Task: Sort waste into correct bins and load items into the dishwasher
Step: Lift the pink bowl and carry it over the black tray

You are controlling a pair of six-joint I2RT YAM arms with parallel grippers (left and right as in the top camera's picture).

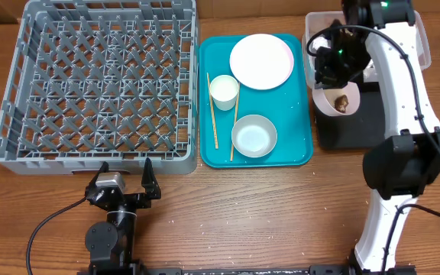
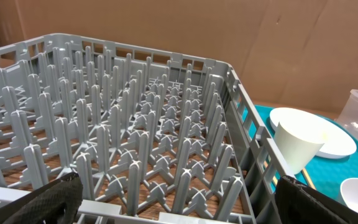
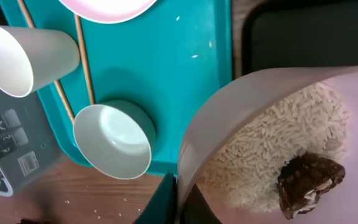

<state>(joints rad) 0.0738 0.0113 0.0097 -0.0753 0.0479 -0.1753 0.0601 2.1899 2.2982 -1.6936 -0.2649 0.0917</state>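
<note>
A teal tray (image 1: 293, 122) lies on the wooden table (image 1: 243, 206), brown cardboard (image 2: 260, 37) behind.

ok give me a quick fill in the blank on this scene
1. The right gripper holds a bowl of rice and a lump coloured ____.
2. The cup stands on the ____ tray.
3. Beside it lie ____ chopsticks.
4. The left gripper is ____.
Missing words: brown, teal, two, open.

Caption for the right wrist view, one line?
Right jaws shut on the rim of a bowl holding rice and a brown lump, above the black tray.
</note>
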